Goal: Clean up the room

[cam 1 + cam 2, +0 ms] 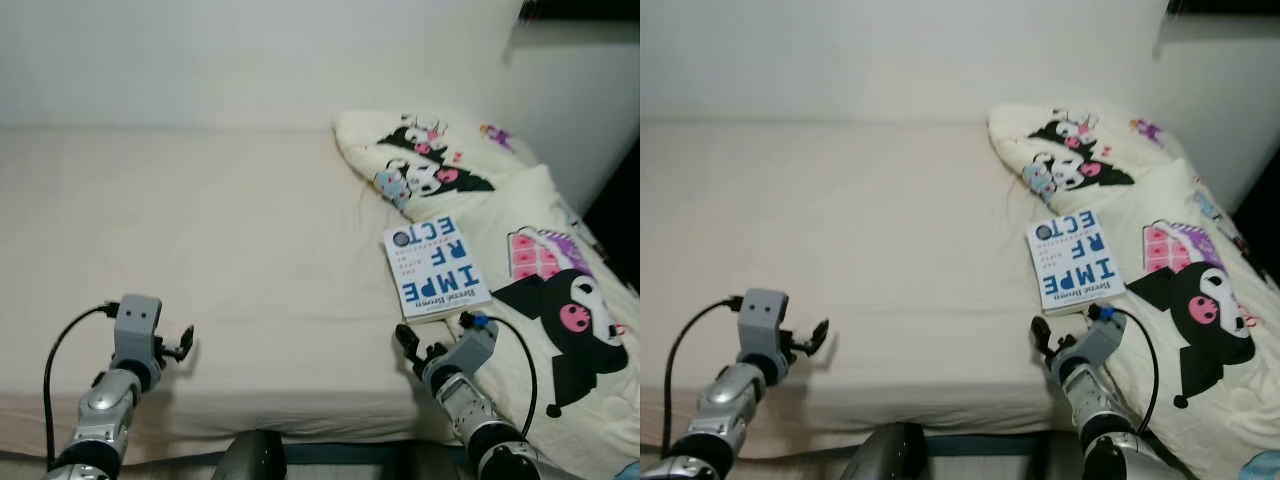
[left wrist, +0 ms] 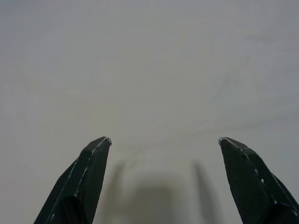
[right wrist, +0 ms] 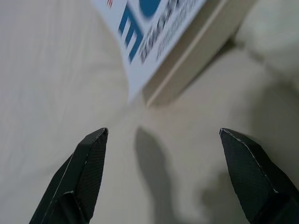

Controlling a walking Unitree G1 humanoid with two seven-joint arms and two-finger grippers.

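right gripper (image 3: 161, 135): fingers spread wide, holding nothing, hovering over the sheet just short of the book's near corner
left gripper (image 2: 163, 142): also wide apart, over bare sheet, well away from everything
book (image 1: 435, 268): flat on the bed (image 1: 200, 230), near the front edge, partly on the cartoon blanket (image 1: 560, 320)
progress: looks barely started; book not grabbed yet, blanket rumpled

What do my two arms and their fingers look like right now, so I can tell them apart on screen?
Both arms are silver with grey box-shaped wrist modules. The left gripper has short-looking black fingers tapering to points, and a black cable loops off its wrist. The right gripper has matching black fingers, a black looping cable and a small blue fitting at its wrist.
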